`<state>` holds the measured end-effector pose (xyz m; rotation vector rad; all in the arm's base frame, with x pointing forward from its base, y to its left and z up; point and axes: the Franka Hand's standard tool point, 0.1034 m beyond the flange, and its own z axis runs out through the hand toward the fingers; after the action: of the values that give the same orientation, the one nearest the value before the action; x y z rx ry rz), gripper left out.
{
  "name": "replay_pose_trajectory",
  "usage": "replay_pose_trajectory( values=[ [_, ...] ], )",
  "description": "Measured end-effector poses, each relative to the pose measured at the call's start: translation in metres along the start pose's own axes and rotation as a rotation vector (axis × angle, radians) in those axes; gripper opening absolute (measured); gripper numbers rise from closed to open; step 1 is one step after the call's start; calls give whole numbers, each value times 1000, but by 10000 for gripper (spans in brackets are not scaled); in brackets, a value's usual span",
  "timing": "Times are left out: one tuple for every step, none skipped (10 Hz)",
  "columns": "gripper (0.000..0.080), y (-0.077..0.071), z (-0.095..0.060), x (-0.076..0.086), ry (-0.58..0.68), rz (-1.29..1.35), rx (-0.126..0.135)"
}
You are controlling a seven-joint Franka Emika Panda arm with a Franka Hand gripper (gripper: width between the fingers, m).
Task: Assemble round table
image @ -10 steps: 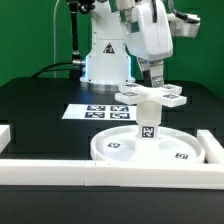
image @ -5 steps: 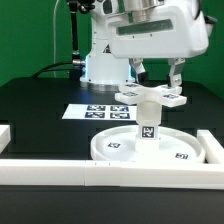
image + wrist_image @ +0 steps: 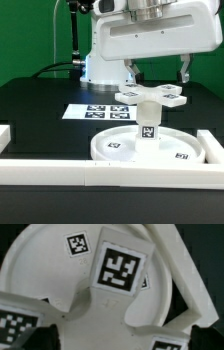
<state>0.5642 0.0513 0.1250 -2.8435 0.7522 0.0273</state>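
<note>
Near the front edge of the worktop (image 3: pixel 40 105), the rimmed disc (image 3: pixel 175 140) lies flat, the short leg (image 3: pixel 147 122) upright at its centre and the cross-shaped foot (image 3: pixel 152 96) capping it, just below the gripper (image 3: pixel 159 78), whose fingers stand wide apart.

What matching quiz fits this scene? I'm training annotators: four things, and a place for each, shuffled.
Things: 1 disc; 2 cylinder leg; 3 cross-shaped foot; 4 marker board.
Places: A on top of the leg; B flat on the black table, behind the disc; C upright on the disc; D just behind the front white wall.
Pairs: 1-D, 2-C, 3-A, 4-B.
</note>
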Motion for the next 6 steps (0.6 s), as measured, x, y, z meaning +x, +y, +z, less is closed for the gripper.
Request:
replay_pose_trajectory(
  values=[
    [649, 0, 0, 0, 4, -145, -11],
    [649, 0, 0, 0, 9, -343, -36],
    [649, -1, -1, 0, 8, -478, -51],
    [649, -3, -2, 1, 1, -568, -65],
    [649, -6, -3, 3, 2, -673, -77],
    [649, -6, -4, 4, 7, -740, -78]
  ],
)
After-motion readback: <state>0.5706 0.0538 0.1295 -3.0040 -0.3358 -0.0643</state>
